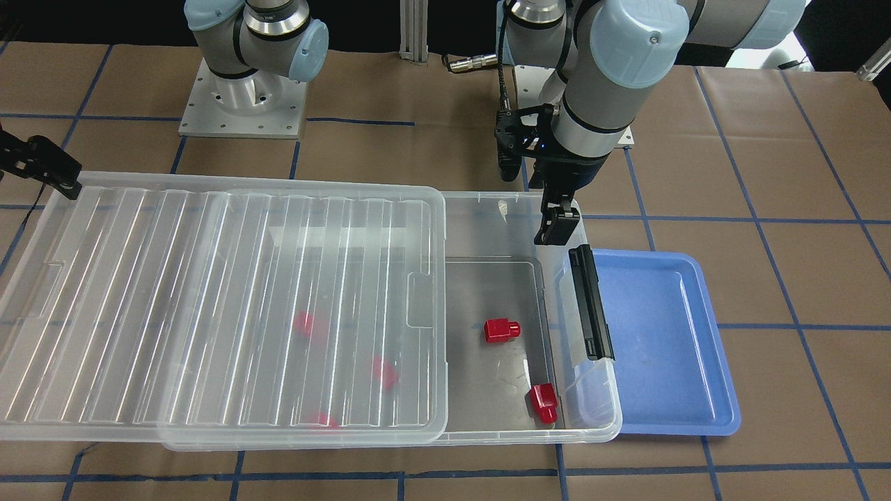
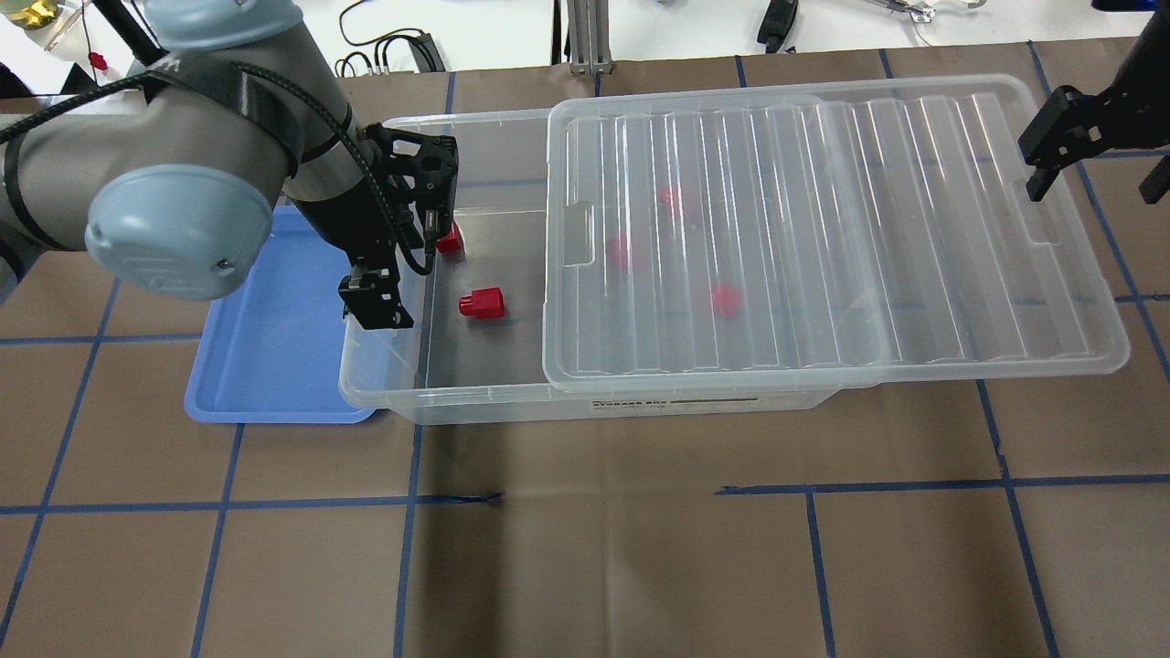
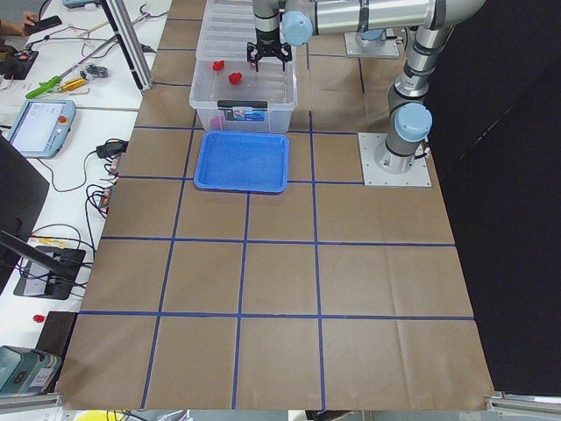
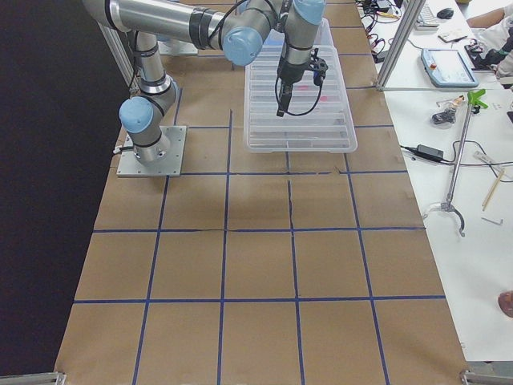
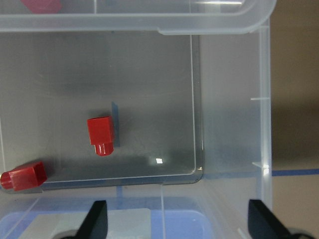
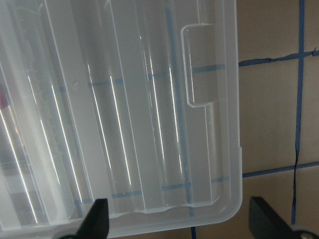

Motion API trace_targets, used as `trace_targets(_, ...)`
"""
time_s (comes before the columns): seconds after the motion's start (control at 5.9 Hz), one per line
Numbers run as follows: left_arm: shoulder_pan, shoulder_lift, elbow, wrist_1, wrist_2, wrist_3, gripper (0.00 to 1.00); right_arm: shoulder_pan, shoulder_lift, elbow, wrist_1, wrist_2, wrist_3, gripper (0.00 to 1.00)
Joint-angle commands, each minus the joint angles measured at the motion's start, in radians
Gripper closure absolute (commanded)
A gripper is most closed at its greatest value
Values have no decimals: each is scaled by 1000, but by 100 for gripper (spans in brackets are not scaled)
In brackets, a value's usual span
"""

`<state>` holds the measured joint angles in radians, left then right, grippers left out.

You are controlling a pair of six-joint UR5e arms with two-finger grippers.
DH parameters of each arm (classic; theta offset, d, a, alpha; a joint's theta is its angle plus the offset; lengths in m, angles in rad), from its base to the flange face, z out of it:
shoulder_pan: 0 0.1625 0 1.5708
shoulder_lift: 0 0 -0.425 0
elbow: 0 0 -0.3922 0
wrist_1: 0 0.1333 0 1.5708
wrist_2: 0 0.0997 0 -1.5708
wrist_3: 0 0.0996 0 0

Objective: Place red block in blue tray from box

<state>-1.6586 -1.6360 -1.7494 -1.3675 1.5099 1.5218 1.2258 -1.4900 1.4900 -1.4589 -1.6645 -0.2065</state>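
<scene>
The clear box (image 1: pixel 598 410) stands mid-table with its ribbed lid (image 1: pixel 209 306) slid toward my right, so its left end is uncovered. Two red blocks (image 1: pixel 502 330) (image 1: pixel 543 402) lie on the uncovered floor; three more show dimly under the lid (image 2: pixel 823 228). The empty blue tray (image 1: pixel 661 348) lies against the box's latch end. My left gripper (image 1: pixel 557 226) is open and empty, above the box's end rim between tray and blocks; its wrist view shows both blocks (image 5: pixel 101 134) (image 5: pixel 22 175) below. My right gripper (image 2: pixel 1088 151) is open over the lid's far end (image 6: pixel 124 124).
A black latch strip (image 1: pixel 590 303) sits on the box's end wall beside the tray. Both arm bases (image 1: pixel 240 104) stand at the table's back edge. Brown paper with blue tape lines (image 2: pixel 585 498) covers the table in front of the box.
</scene>
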Motion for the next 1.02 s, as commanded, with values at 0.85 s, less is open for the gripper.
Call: trace_targets(0.85,6,-229,-99,411,-10,-92,2,0,4,0,-1,-3,-4,0)
